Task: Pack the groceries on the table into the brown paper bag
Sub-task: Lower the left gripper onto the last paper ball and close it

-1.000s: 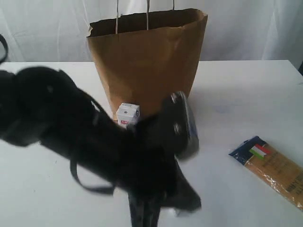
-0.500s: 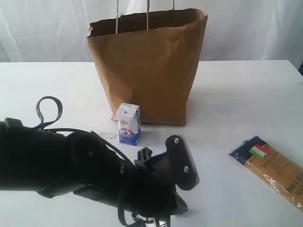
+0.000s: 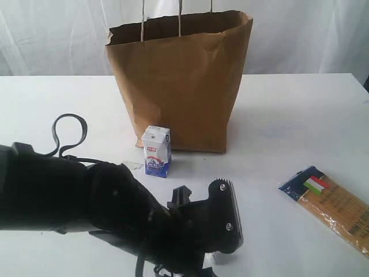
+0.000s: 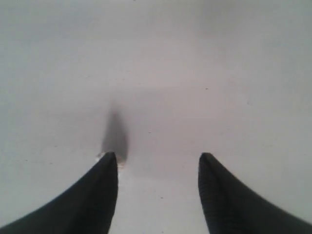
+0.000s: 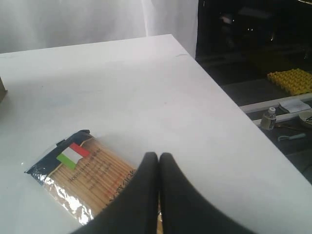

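Your L claw (image 4: 157, 160) apart over table (image 4: 156, 58), R claw (image 5: 158, 157) pressed together by pasta pkt (image 5: 83, 170), carton (image 3: 156, 151) at 7 o'clock of bag (image 3: 179, 81)

bag (image 3: 179, 81): matt creased kraft paper | pasta packet (image 3: 337, 208): glossy clear plastic film | table (image 3: 288, 115): smooth matt white

Pasta packet (image 5: 80, 170): clear wrap, Italian-flag label, flat on white table (image 5: 126, 78). Right gripper (image 5: 158, 155): black jaws pressed together, empty, over the packet's unlabelled end. Yellow tray (image 5: 292, 80): off the table, well apart from the packet.
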`<state>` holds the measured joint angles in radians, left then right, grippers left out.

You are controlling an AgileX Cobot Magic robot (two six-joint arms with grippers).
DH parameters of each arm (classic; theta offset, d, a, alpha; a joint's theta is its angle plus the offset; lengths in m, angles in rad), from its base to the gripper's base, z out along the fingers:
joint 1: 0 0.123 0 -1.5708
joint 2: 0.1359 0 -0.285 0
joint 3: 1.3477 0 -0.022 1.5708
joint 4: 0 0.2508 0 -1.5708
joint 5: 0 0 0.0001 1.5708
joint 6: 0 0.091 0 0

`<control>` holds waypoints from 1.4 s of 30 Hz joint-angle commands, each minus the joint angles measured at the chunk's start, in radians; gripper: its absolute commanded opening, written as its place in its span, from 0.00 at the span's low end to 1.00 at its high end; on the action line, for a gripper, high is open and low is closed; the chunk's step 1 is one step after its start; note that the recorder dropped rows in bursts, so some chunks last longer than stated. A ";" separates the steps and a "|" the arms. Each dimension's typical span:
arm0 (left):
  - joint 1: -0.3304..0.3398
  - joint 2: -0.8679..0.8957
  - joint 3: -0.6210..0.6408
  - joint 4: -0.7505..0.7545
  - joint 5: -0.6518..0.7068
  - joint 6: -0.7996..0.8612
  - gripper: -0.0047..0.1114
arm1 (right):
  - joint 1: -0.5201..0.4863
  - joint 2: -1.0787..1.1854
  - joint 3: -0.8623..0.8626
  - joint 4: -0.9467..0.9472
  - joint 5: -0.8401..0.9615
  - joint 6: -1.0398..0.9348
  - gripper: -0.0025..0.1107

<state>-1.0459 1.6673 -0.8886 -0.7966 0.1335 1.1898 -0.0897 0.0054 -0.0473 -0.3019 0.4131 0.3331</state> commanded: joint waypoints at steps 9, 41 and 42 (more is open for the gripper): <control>-0.001 0.010 0.004 -0.024 -0.178 -0.051 0.55 | 0.002 -0.005 0.007 -0.009 -0.011 0.004 0.02; -0.001 0.148 -0.014 0.001 -0.199 -0.136 0.55 | 0.002 -0.005 0.007 -0.009 -0.011 0.004 0.02; -0.001 0.150 -0.014 0.019 -0.199 -0.136 0.55 | 0.002 -0.005 0.007 -0.009 -0.011 0.004 0.02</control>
<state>-1.0459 1.8087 -0.8994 -0.7919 -0.0693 1.0627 -0.0897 0.0054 -0.0473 -0.3019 0.4131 0.3331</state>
